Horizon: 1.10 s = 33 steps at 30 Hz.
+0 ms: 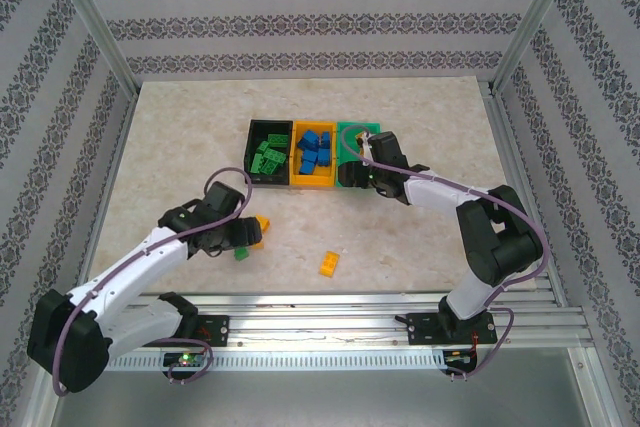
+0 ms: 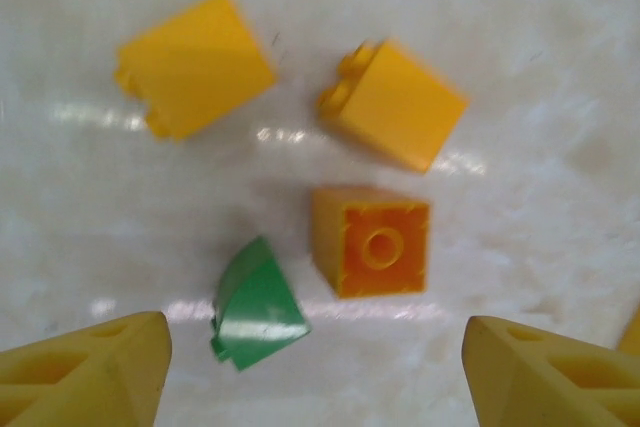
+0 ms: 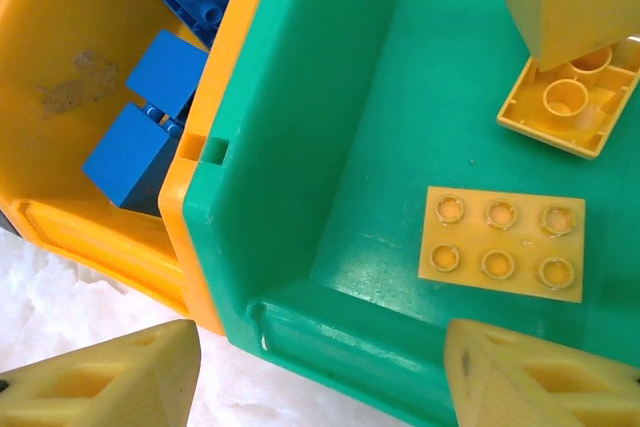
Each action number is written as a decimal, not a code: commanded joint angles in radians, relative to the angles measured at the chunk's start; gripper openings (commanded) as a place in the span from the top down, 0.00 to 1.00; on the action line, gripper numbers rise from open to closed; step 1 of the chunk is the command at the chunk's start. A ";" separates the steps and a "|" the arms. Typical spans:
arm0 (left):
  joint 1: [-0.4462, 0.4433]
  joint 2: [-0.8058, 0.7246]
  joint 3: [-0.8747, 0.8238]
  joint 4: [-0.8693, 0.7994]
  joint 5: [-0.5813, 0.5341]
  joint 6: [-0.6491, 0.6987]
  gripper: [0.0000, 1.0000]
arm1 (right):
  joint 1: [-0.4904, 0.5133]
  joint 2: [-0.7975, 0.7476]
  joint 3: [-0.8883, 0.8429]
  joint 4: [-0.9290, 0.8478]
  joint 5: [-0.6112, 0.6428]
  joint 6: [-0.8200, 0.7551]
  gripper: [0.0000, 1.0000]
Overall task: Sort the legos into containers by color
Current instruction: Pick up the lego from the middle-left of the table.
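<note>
Left claw [image 2: 315,372], jaws apart and empty: a green lego [image 2: 255,305] lies just ahead between its fingers, an orange lego [image 2: 372,242] beside it. Right claw [image 3: 320,359] (jaws apart too, nothing gripped) hangs over the green bin [image 3: 300,147]'s near wall.

**Figure: Legible text in the scene. None.**
No lettering, label, brand mark or numeral can be read on the 3 containers [image 1: 312,183], on the legos [image 2: 372,242] or on the patterned walls [image 1: 300,27], whose bands are ornament rather than script; a scuffed patch [image 3: 75,82] on the inner wall of the yellow-orange container carries nothing legible.
</note>
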 commanded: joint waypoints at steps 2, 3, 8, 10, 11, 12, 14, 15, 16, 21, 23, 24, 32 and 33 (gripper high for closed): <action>-0.032 0.033 -0.050 -0.087 -0.027 -0.093 0.27 | -0.007 -0.025 -0.038 0.062 -0.017 -0.034 0.34; -0.035 0.039 -0.059 -0.073 -0.017 -0.095 0.30 | -0.008 -0.025 -0.046 0.073 -0.022 -0.031 0.34; -0.041 0.090 -0.080 -0.017 0.004 -0.090 0.35 | -0.009 -0.020 -0.066 0.100 -0.047 -0.034 0.34; -0.041 0.102 -0.067 -0.006 -0.007 -0.067 0.39 | -0.009 -0.024 -0.074 0.110 -0.046 -0.031 0.34; -0.041 0.106 -0.063 0.003 -0.014 -0.055 0.41 | -0.009 -0.027 -0.076 0.110 -0.047 -0.031 0.34; -0.041 0.109 -0.060 0.010 -0.020 -0.049 0.41 | -0.009 -0.032 -0.077 0.108 -0.047 -0.032 0.34; -0.041 0.123 -0.057 0.031 -0.030 -0.036 0.41 | -0.009 -0.046 -0.085 0.106 -0.042 -0.038 0.34; -0.042 0.133 -0.057 0.044 -0.030 -0.030 0.41 | -0.009 -0.050 -0.087 0.107 -0.037 -0.039 0.34; -0.041 0.149 -0.056 0.058 -0.029 -0.023 0.41 | -0.009 -0.057 -0.091 0.107 -0.034 -0.041 0.34; -0.041 0.213 -0.050 0.108 0.000 0.004 0.43 | -0.009 -0.061 -0.100 0.107 -0.028 -0.043 0.34; -0.042 0.218 -0.050 0.118 -0.004 0.014 0.46 | -0.009 -0.059 -0.100 0.106 -0.031 -0.043 0.34; -0.041 0.218 -0.049 0.118 -0.005 0.021 0.49 | -0.009 -0.059 -0.099 0.107 -0.029 -0.042 0.34; -0.042 0.148 -0.012 0.102 -0.013 0.072 0.72 | -0.010 -0.049 -0.096 0.109 -0.030 -0.041 0.34; -0.041 0.132 -0.010 0.099 -0.016 0.080 0.72 | -0.009 -0.045 -0.093 0.107 -0.034 -0.040 0.34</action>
